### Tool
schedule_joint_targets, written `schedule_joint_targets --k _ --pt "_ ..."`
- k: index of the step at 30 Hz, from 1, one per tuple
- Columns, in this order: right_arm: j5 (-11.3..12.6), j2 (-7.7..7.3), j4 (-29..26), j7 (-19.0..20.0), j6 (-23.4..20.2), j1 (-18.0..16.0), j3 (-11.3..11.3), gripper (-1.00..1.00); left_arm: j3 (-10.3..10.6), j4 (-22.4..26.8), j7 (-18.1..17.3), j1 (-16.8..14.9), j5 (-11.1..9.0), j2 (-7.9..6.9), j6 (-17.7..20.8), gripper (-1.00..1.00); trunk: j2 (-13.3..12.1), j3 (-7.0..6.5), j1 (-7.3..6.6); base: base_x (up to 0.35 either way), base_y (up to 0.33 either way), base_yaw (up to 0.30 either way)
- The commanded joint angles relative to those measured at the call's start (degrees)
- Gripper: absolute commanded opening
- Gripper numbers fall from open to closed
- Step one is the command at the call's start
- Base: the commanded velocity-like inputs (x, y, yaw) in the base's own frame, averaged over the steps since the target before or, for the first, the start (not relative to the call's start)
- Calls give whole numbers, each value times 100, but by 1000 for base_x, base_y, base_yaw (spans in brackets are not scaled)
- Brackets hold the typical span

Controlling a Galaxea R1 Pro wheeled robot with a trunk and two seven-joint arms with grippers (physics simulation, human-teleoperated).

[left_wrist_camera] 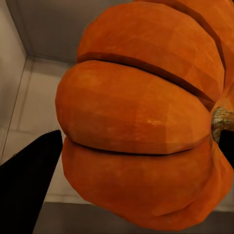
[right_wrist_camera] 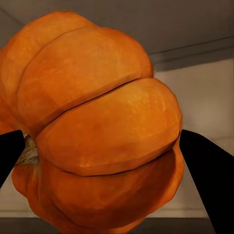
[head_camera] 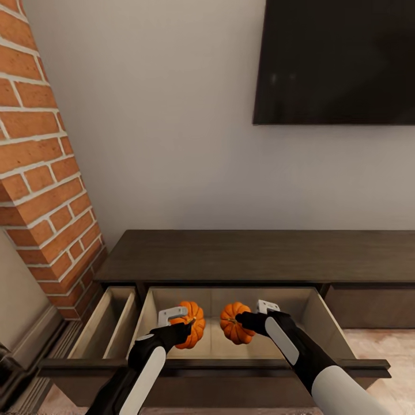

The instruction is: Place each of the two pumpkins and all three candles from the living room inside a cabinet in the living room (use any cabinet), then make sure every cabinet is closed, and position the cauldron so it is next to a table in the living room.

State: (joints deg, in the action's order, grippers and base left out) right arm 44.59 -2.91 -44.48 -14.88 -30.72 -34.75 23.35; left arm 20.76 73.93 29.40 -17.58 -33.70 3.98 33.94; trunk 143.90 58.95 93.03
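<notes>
Head view: your left gripper grasps one pumpkin and your right gripper the other pumpkin, both above the cabinet's open drawer, under a television, beside a brick column. Left wrist view: the pumpkin between your fingers hides most of the drawer floor. Right wrist view: the other pumpkin sits between dark fingers, its stem half hidden.

Two orange ribbed pumpkins are held low in the frame's middle, above the brown cabinet's open drawer: left pumpkin and right pumpkin, side by side, not touching
</notes>
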Motion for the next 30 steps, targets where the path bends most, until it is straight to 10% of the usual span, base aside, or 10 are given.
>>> schedule_joint_targets --k 1,14,30 --pt "30 -7 -9 -58 -2 -6 28 -100 8 8 66 -5 -49 -1 3 -100 5 28 1 0 0 0" --pt "-243 -7 10 -59 -5 -5 20 -100 7 -35 66 -2 -40 8 -10 -100 22 316 34 0 0 0" --pt "-249 -7 1 -55 -5 -6 20 -100 21 -36 66 -5 -62 10 -11 -100 22 316 34 48 0 0"
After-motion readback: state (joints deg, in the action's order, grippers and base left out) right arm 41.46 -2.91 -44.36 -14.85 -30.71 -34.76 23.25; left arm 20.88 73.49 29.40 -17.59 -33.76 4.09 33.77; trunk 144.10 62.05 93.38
